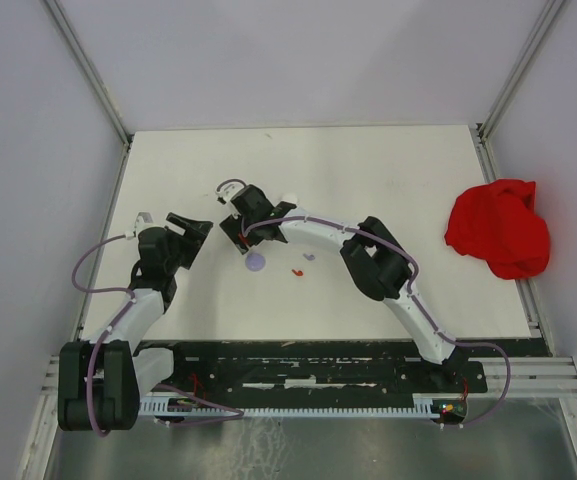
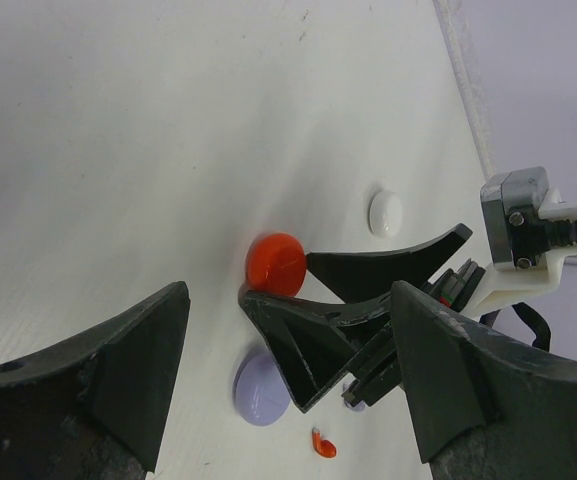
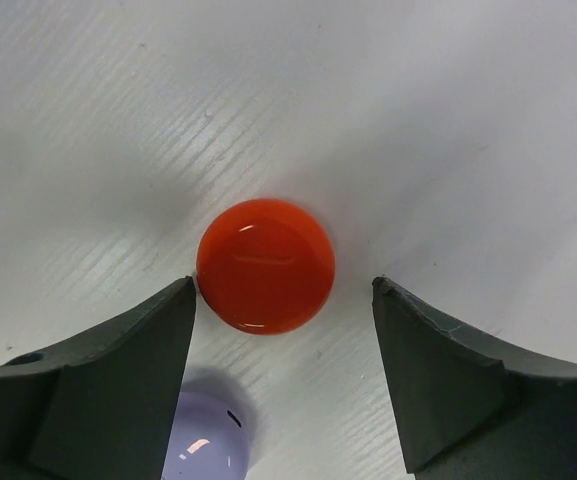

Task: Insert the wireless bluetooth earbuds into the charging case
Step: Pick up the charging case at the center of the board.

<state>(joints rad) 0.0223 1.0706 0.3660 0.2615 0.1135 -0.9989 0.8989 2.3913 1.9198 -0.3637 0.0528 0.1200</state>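
Item: tiny red stemmed plastic earbud (image 2: 322,444), loose on the white desk (image 1: 388,170) near a lavender round disc (image 2: 261,390). Likely feather-light, slick and prone to skitter; pinch across the bulb.
Right hand (image 3: 284,285): fingers apart, pointed down, straddling a glossy red round disc (image 3: 265,265).
Left hand (image 1: 194,230): apart, empty, hovering nearby.

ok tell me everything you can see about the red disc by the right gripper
The red disc is round, smooth and glossy, plastic by the look, orange-red all over, with a faint line across its top. It lies flat on the white table, just ahead of the open right gripper, framed between its two fingertips. One fingertip is right at its rim; I cannot tell whether they touch. A lilac disc lies nearby, apart from it.
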